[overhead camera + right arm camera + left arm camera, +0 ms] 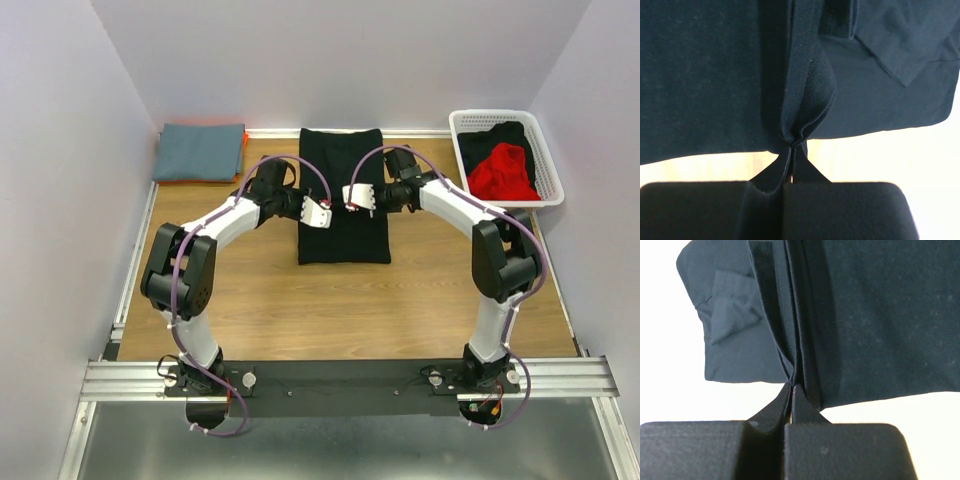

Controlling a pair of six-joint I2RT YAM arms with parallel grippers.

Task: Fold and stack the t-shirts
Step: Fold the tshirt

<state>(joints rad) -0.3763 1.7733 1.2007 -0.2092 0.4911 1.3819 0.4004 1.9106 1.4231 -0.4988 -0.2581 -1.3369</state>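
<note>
A large black t-shirt lies on the wooden table as a long strip folded lengthwise, running from the back edge toward the middle. My left gripper is shut on a bunched fold of this black t-shirt, its tips pinching the cloth edge. My right gripper is likewise shut on a gathered fold of the same shirt, with its tips closed on the fabric. Both grippers hover close together over the strip's middle. A loose sleeve shows to the left of the left grip.
At the back left lies a folded slate-blue t-shirt on top of an orange one. A white mesh basket at the back right holds a red t-shirt and a black one. White walls enclose the table.
</note>
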